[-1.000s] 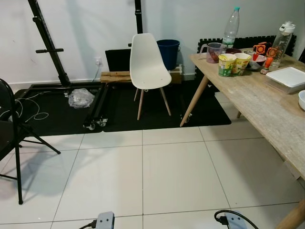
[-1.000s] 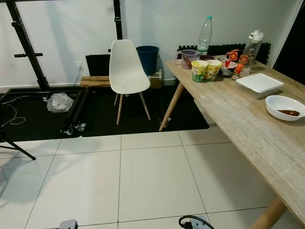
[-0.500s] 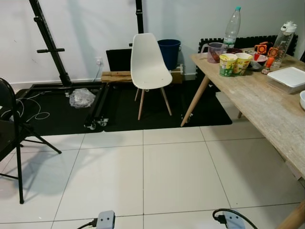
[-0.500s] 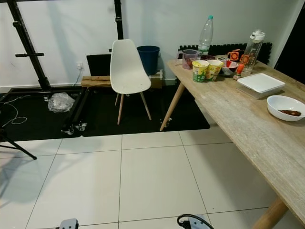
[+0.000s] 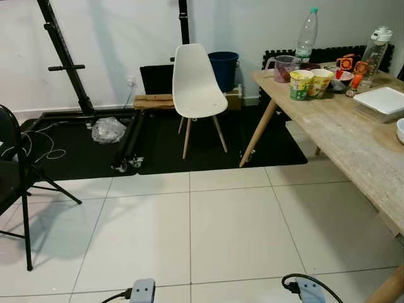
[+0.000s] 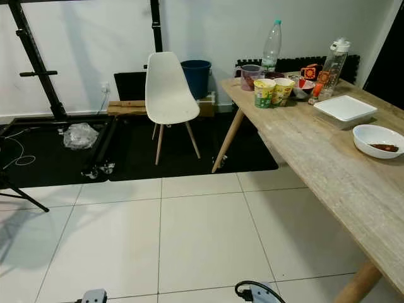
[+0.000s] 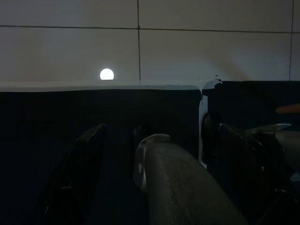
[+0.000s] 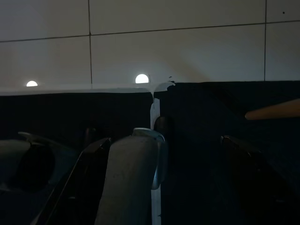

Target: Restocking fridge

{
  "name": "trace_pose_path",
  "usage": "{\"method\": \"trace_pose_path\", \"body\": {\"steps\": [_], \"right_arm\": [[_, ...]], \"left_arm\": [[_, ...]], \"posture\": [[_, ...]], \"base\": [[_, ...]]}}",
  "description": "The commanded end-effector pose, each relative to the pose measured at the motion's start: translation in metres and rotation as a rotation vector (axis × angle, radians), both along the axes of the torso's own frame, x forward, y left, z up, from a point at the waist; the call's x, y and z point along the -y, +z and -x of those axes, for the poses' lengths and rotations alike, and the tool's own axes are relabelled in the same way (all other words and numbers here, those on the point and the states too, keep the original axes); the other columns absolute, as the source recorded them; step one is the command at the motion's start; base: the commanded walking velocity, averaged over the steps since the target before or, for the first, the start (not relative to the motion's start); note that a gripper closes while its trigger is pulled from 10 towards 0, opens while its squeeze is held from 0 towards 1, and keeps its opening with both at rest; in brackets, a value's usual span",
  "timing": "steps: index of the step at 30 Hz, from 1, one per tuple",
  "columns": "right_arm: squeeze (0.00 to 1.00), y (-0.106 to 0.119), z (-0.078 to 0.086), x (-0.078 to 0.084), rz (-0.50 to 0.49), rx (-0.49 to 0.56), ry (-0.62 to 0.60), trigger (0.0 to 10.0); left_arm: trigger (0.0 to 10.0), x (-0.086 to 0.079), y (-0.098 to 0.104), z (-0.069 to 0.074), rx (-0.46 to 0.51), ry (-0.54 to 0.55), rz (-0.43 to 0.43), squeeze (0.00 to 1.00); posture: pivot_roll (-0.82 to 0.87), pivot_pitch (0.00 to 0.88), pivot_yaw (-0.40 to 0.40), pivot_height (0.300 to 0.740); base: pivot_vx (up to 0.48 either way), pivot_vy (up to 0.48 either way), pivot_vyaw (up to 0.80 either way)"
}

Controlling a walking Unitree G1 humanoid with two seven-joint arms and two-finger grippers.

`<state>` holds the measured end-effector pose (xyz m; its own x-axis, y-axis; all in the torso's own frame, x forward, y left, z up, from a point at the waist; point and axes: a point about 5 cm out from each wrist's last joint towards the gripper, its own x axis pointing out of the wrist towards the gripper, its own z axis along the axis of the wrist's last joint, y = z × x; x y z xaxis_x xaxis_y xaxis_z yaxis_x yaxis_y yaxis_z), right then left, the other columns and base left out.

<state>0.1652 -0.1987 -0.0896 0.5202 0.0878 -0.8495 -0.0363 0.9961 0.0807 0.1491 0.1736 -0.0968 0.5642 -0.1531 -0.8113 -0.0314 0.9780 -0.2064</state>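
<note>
A long wooden table [image 6: 315, 165] runs along the right. At its far end stand a clear plastic bottle [image 6: 271, 39], a measuring jug [image 6: 250, 77], two yellow-green noodle cups [image 6: 264, 93] and a sports bottle with a white lid [image 6: 332, 61]. Closer lie a white lidded container [image 6: 344, 108] and a white bowl with some food [image 6: 377, 139]. Both arms hang low by my legs. In the dark wrist views, my left gripper [image 7: 161, 129] and my right gripper [image 8: 164, 140] stand open over a black mat, holding nothing.
A white chair [image 6: 166, 88] stands on a black mat [image 6: 183, 154] by the table's far corner, with a blue bin [image 6: 196, 74] behind it. A black metal rack [image 6: 38, 60] and a plastic bag [image 6: 79, 136] are at the back left. A black folding chair [image 5: 12, 183] stands near left.
The view wobbles slightly between frames. Nothing in the room has moved, and both arms hang as before.
</note>
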Motion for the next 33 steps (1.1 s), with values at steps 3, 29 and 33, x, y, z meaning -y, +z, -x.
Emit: {"method": "trace_pose_path", "body": {"steps": [3,29,33], "right_arm": [[0.0,-0.004,0.006,-0.006,-0.024,-0.018,-0.026,10.0],[0.0,-0.002,0.007,0.004,-0.031,-0.004,-0.099,10.0],[0.0,-0.005,0.01,-0.004,-0.045,-0.013,-0.076,10.0]], "left_arm": [[10.0,-0.011,0.0,0.001,-0.012,-0.008,-0.032,0.0],[10.0,-0.007,-0.004,0.014,-0.026,0.018,-0.008,0.0],[10.0,-0.003,-0.004,0.012,-0.017,0.018,0.006,0.0]], "posture": [[-0.05,0.0,0.027,0.74],[-0.05,0.0,0.02,0.74],[-0.04,0.0,0.012,0.74]], "base": [[0.0,0.0,0.0],[0.0,0.0,0.0],[0.0,0.0,0.0]]}}
